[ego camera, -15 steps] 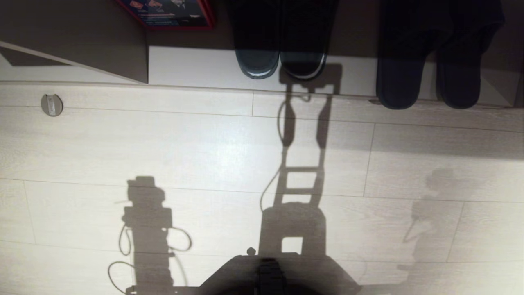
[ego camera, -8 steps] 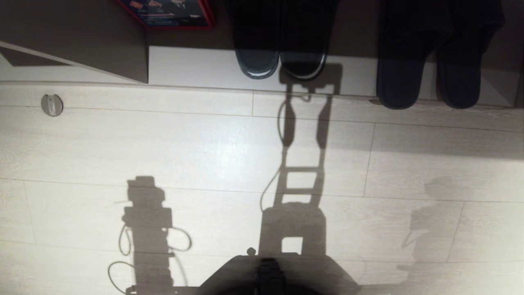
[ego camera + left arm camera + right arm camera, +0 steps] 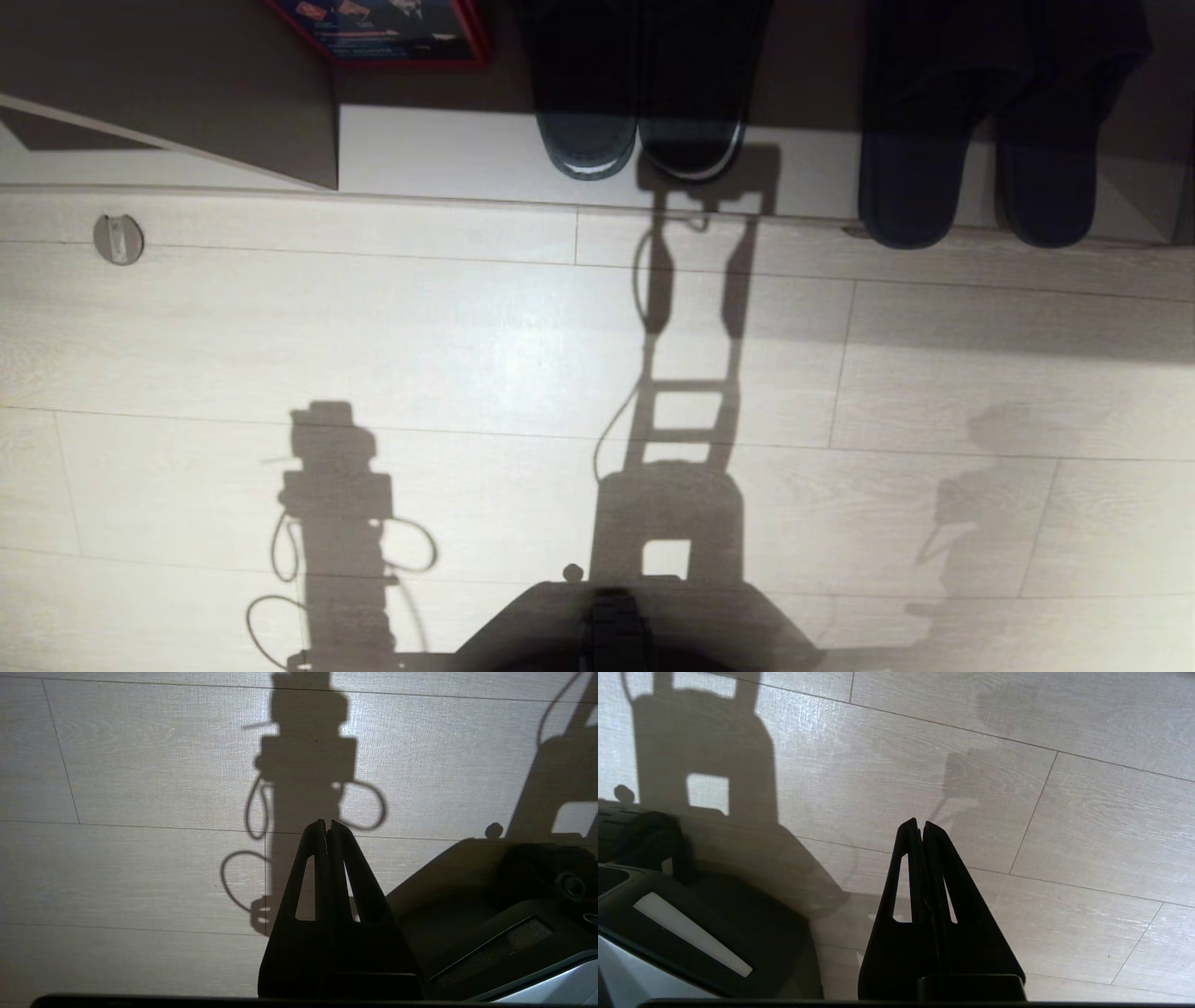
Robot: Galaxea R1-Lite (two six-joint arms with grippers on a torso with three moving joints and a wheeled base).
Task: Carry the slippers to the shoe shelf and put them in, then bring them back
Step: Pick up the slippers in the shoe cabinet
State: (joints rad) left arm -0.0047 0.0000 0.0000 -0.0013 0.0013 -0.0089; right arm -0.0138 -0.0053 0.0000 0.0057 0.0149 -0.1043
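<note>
Head view looks down at a pale plank floor (image 3: 467, 336), with the robot's own base (image 3: 616, 625) at the near edge and neither arm in frame. Both claws only show in the wrist views: the left gripper (image 3: 326, 825) and the right gripper (image 3: 920, 823) each hang over bare floor beside the base, tips pinched together, nothing in either one.

So my read is that we're at the very start, before any pickup. The slippers (image 3: 639, 112) sit side by side at the far edge, heels poking out over a pale ledge (image 3: 439, 149) and toes back in the dark recess. A second pair of dark slippers (image 3: 976, 159) sits off to the right, heels hanging past the ledge onto the floor. I honestly can't tell which pair is meant from here; I'm going with the middle one.

Next move, I'd guess: get closer, spread one claw and reach down for a strap or heel.

Count: two pairs, so four slippers. One red-edged box (image 3: 392, 33) in the far left. One round disc (image 3: 119, 239) on the floor. Two grippers.
</note>
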